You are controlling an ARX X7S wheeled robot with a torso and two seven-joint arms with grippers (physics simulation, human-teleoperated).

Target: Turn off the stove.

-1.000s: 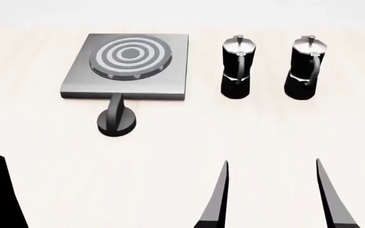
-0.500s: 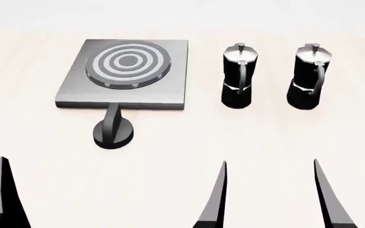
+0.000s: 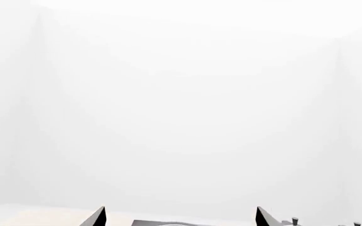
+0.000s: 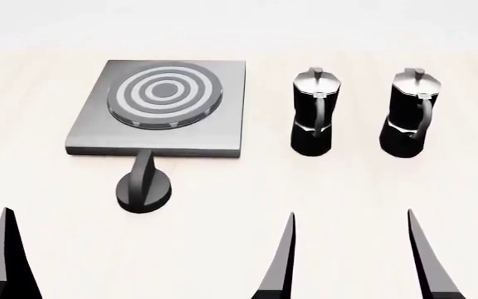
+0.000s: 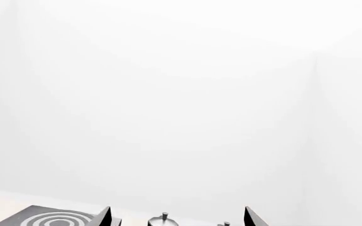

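From the head we see the stove [image 4: 160, 109] at far left, its knob [image 4: 144, 187] just before it, and our right gripper [image 4: 351, 255] spread, holding nothing. From the left wrist, our left gripper [image 3: 179, 216] is spread too. From the right wrist, the stove's burner shows beyond our fingertips [image 5: 102, 217].

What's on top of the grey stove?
Only the round ringed burner sits on the stove. No pot is on it; both coffee pots stand beside it. Whatever lies under the stove is hidden.

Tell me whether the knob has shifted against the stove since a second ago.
No. The knob sits at the stove's near edge as before; both slid down the head view together, so the camera moved.
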